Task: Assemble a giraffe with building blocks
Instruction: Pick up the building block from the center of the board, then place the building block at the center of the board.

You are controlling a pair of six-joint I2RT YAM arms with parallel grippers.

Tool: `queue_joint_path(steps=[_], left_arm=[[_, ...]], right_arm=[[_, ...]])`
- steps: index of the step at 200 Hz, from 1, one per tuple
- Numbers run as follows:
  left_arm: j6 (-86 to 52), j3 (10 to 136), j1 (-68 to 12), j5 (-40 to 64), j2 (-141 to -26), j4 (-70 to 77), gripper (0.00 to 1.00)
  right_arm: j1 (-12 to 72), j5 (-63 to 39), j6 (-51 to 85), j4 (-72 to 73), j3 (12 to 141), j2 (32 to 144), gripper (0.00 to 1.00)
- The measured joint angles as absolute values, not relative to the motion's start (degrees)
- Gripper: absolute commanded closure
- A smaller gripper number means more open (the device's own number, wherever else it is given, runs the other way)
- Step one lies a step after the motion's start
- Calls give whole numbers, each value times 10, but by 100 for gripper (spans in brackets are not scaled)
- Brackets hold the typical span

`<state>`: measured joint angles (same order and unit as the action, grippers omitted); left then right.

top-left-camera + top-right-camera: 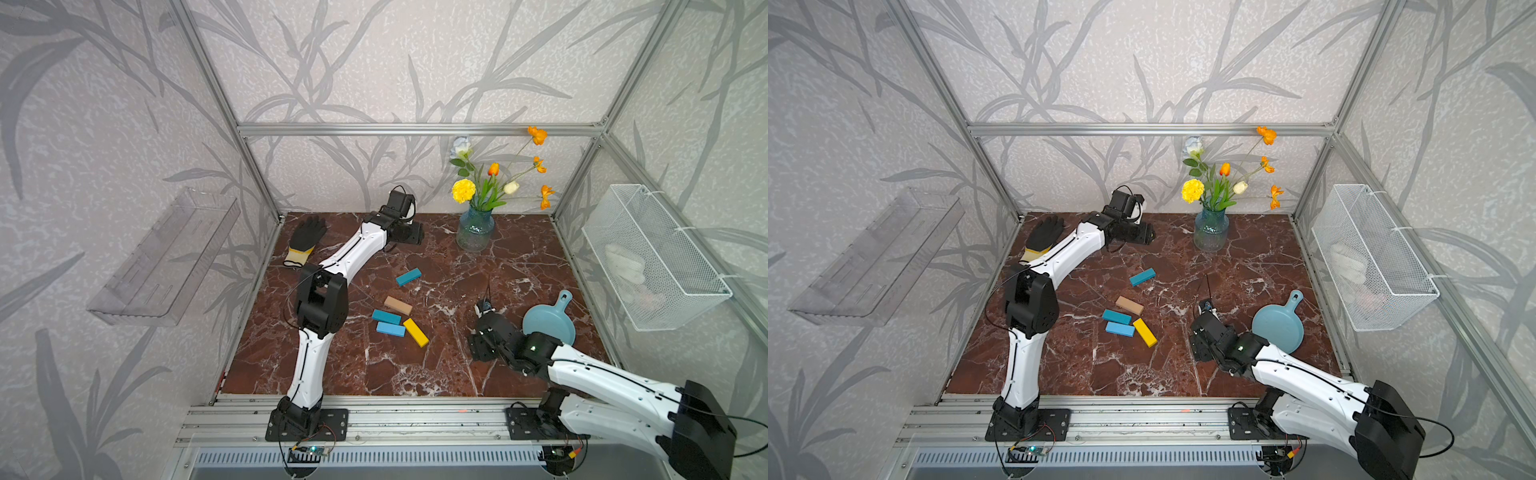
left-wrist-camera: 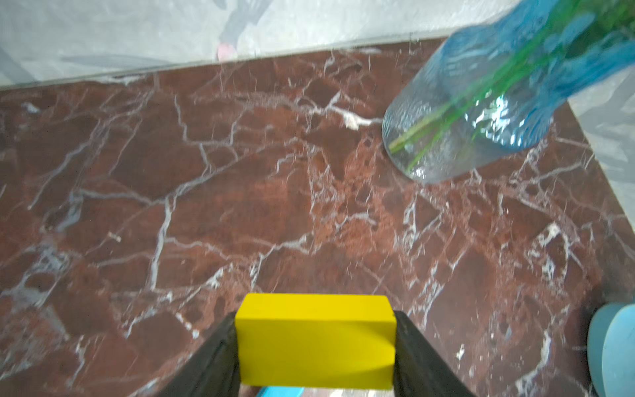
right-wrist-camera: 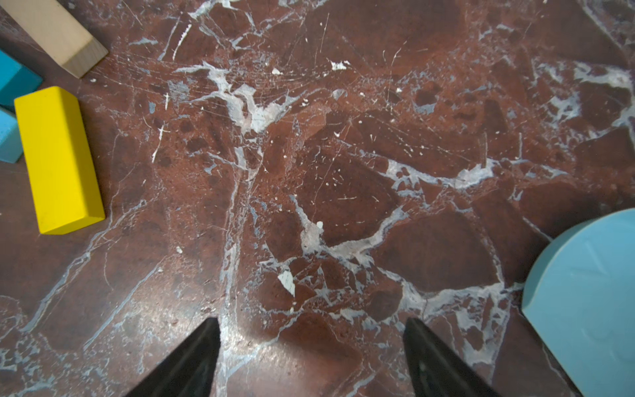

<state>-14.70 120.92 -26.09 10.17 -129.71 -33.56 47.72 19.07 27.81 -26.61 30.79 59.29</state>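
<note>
One yellow block [image 2: 314,343] in left hand [image 2: 315,319]

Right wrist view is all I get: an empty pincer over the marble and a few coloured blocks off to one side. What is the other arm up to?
Observer: The left pincer is clamped on a yellow block of its own, over the back of the table.
Operator: Is anything near it back there?
Observer: A blue glass vase of flowers stands off to one side of it, not touching.
Operator: Are the blocks I see the only ones lying on the table?
Observer: No. One more teal block lies alone, apart from the other four blocks and farther toward the back.
</note>
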Motion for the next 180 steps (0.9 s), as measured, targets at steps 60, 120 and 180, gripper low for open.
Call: queue_joint_path(steps=[60,120,180], left_arm=[[-202,1343,-262,61,-1478,-419,67],[-248,1350,-270,35,-1480,-437,65],[-269,1369,-303,-25,-1480,-482,60]], right_arm=[[472,196,277,-253,347,658,15],[466,194,276,-236,348,698,15],[460,187,275,-221,348,706,15]])
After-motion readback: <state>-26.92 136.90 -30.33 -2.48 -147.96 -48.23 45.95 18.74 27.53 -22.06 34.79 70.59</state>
